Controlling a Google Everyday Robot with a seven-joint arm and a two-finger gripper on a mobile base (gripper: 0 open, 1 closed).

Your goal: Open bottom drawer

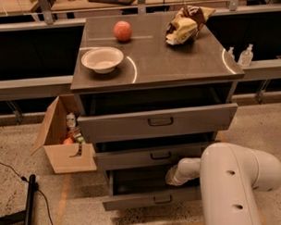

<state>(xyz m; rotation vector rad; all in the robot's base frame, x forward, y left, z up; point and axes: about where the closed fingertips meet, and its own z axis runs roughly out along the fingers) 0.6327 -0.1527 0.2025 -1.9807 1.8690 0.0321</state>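
The grey metal cabinet (152,63) has three drawers, all standing partly out. The bottom drawer (134,203), the lowest, has a small dark loop handle (162,199) and is pulled out furthest, its dark inside showing. My white arm (235,185) comes in from the lower right. Its wrist and gripper (171,176) reach leftward over the open bottom drawer, just under the middle drawer (151,156). The tall top drawer (157,122) is above.
On the cabinet top are a white bowl (102,59), a red ball (122,30) and a crumpled snack bag (186,24). An open cardboard box (62,135) with items stands on the floor to the left. A black pole and cable (29,204) lie at the lower left.
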